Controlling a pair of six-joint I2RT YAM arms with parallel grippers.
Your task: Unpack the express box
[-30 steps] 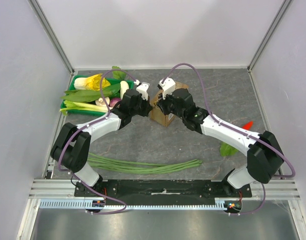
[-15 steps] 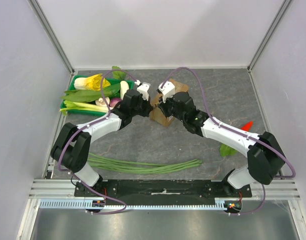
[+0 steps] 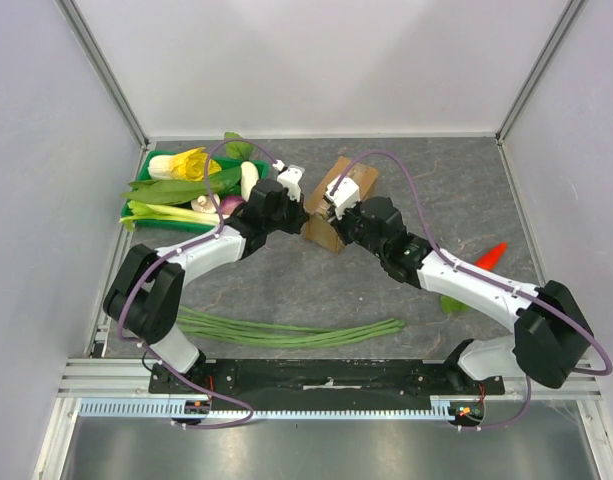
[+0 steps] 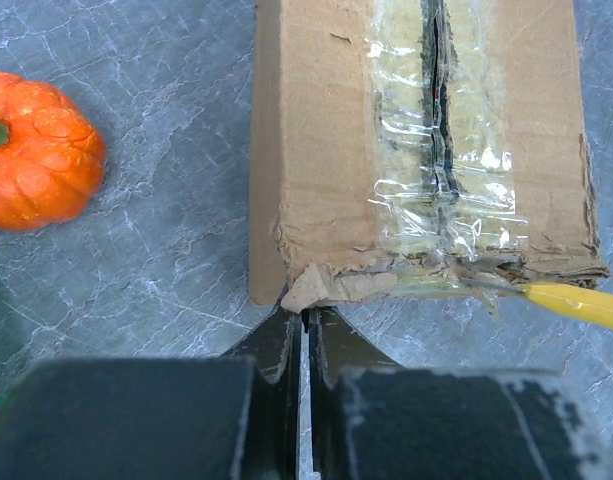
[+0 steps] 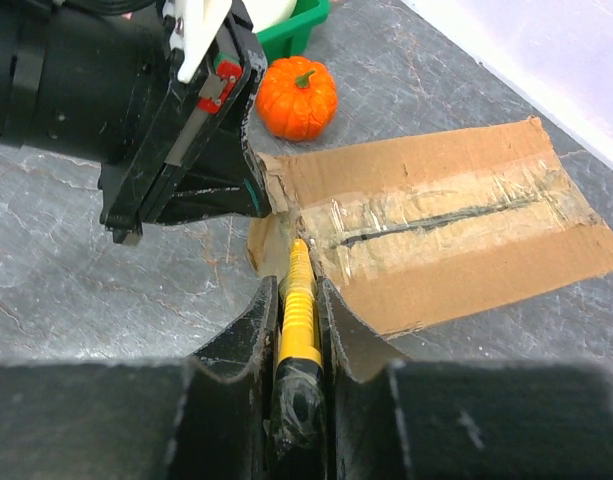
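The express box (image 3: 338, 192), brown cardboard with a slit, clear-taped seam, lies at the table's middle back. It fills the left wrist view (image 4: 416, 150) and shows in the right wrist view (image 5: 436, 230). My left gripper (image 3: 302, 203) is shut, its tips (image 4: 304, 312) pressed against the box's torn lower corner. Its black body (image 5: 186, 140) shows in the right wrist view. My right gripper (image 5: 298, 285) is shut on a yellow cutter handle (image 5: 299, 315). The cutter's tip is at the seam's torn end (image 4: 576, 305). In the top view my right gripper (image 3: 338, 210) is at the box's near side.
A small orange pumpkin (image 4: 41, 150) sits left of the box, also in the right wrist view (image 5: 297, 97). A green vegetable tray (image 3: 136, 222) stands at the back left. Long green beans (image 3: 286, 333) lie near the front. A red chili (image 3: 491, 252) and a green leaf (image 3: 454, 298) lie at the right.
My right arm has drawn back toward the near right with the cutter, uncovering more of the box. My left gripper has stayed at the box's left corner.
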